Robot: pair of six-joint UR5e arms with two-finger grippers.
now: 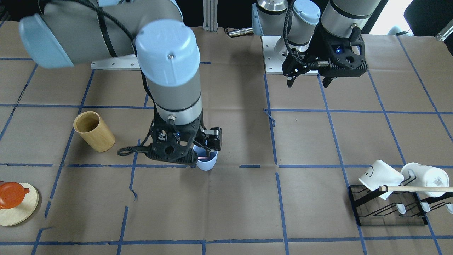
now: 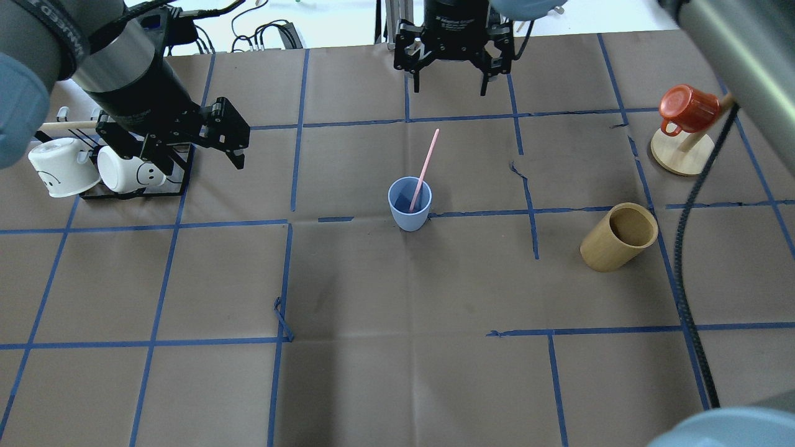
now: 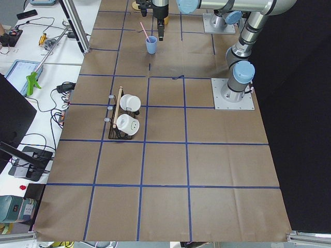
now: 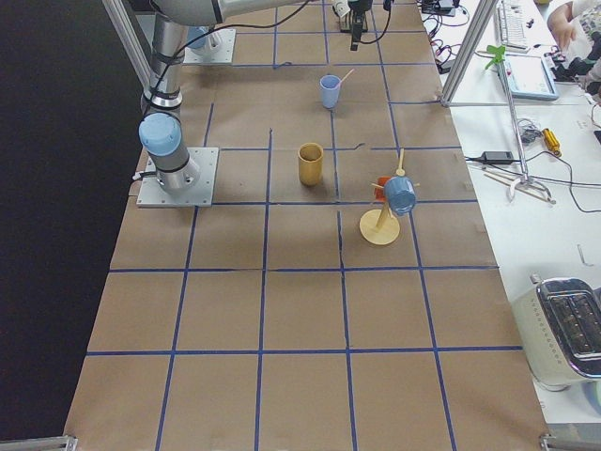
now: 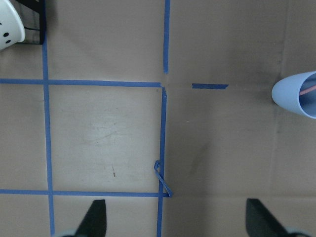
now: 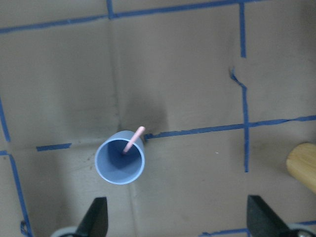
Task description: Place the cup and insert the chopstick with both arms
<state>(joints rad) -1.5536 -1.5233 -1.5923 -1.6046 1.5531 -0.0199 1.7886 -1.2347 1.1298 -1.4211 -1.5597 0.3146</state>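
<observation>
The pale blue cup point(image 2: 409, 208) stands upright near the middle of the worktop point(image 2: 397, 372), and the pink chopstick point(image 2: 427, 161) sits inside it, leaning on the rim. The right gripper point(image 6: 178, 217) hangs above the cup, jaws spread wide and holding nothing. The left gripper point(image 1: 308, 83) hovers toward the worktop's left end, jaws also wide apart and empty. A bamboo tumbler point(image 2: 618, 237) stands toward the right end.

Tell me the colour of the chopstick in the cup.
Pink. The chopstick leans in the blue cup; overhead exterior view shows it best.
</observation>
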